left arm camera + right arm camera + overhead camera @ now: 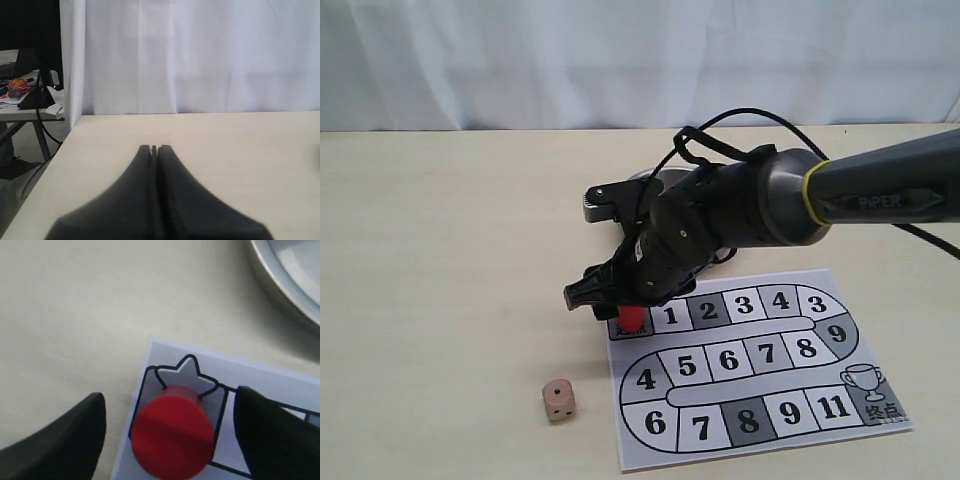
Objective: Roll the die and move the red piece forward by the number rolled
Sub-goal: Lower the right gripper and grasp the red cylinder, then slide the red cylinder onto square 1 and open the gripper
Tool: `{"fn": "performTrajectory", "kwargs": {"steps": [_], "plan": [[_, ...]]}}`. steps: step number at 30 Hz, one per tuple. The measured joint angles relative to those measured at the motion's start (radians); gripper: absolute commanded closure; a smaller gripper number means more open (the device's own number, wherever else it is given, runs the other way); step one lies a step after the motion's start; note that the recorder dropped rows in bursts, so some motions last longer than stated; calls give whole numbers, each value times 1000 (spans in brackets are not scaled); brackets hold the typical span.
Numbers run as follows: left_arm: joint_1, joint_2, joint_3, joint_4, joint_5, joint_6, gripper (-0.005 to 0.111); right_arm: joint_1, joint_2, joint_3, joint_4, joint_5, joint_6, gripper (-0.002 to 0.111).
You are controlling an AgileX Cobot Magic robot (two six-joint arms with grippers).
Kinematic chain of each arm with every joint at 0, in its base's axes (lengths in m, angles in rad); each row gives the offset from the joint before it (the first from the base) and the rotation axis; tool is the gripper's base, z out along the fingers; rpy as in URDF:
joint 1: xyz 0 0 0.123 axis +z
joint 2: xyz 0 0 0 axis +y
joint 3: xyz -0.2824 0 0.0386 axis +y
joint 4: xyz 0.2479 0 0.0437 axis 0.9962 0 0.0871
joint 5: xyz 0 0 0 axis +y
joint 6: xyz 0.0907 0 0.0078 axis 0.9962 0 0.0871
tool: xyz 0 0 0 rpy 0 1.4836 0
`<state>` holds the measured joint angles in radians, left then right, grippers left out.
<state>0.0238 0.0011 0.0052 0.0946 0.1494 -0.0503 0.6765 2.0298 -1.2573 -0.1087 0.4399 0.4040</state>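
**Edges and room**
- The board (pixel 632 452) is one printed sheet lying flat on the worktop (pixel 440 250). Its near edge lies close to the bottom of the exterior view.
- The red piece (pixel 633 319) stands upright on the star square at the board's top-left corner. It is just inside the sheet's left edge and just beside square 1.
- The die (pixel 558 399) sits on open worktop just off the board's left edge, near the lower-left corner and apart from the sheet. More plain worktop stretches to its left.
- In the right wrist view, a curved grey metal rim (pixel 285 285) lies on the worktop (pixel 75 315) beyond the board's (pixel 175 347) corner.

**Hands**
- The right hand (pixel 615 305) is released. In its wrist view the hand (pixel 170 396) hangs over the star square with one finger on each side of the red piece (pixel 171 435). A gap shows on both sides, so neither finger touches it.
- The left hand (pixel 154 148) is clenched with its fingers pressed together and nothing between them. It hangs over plain worktop (pixel 240 150) near a side edge.

**Writing**
- The right arm's housing reads "PIPER" (pixel 880 200).
- The track reads 1, 2, 3, 4, 3, 9, then 8, 7, 6, 5, 4, then 6, 7, 8, 9, 11.
- A trophy drawing with two Chinese characters beneath it marks the end of the track.

**Count**
- There is one die, one red piece, one board and two hands.
- The die's top face shows one dot.
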Motion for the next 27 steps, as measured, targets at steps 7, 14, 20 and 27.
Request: {"fn": "performTrajectory", "kwargs": {"steps": [7, 14, 20, 27], "plan": [[0, 0, 0, 0, 0, 0, 107, 0, 4, 0, 0, -2, 0, 86], [0, 0, 0, 0, 0, 0, 107, 0, -3, 0, -15, 12, 1, 104], [0, 0, 0, 0, 0, 0, 107, 0, -75, -2, -102, 135, 1, 104], [0, 0, 0, 0, 0, 0, 107, -24, -85, -2, -180, 183, 71, 104]]}}
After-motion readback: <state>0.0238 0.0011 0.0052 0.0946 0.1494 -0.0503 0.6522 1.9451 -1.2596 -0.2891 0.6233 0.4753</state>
